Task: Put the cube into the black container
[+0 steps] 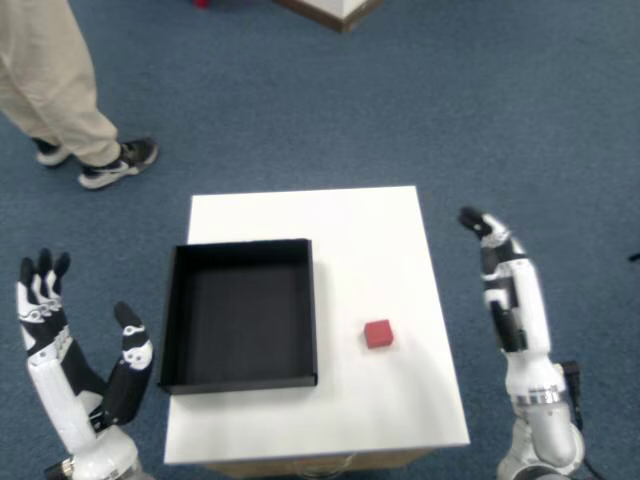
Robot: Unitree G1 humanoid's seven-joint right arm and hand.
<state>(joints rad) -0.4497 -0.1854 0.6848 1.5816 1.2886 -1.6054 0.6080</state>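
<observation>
Head view looked straight down on a small white table point(350, 230) sitting on blue carpet point(480, 110). Red cube point(378, 334) was resting on the tabletop, just right of the black container point(240, 315) but not touching it, and the container itself looked empty. Right hand point(500, 280) hung off the table's right edge, fingers stretched out and holding nothing, well clear of the cube. Left hand point(75, 350) was up on the other side, fingers spread too. Somebody's legs and sneakers point(118, 164) showed at top left.
</observation>
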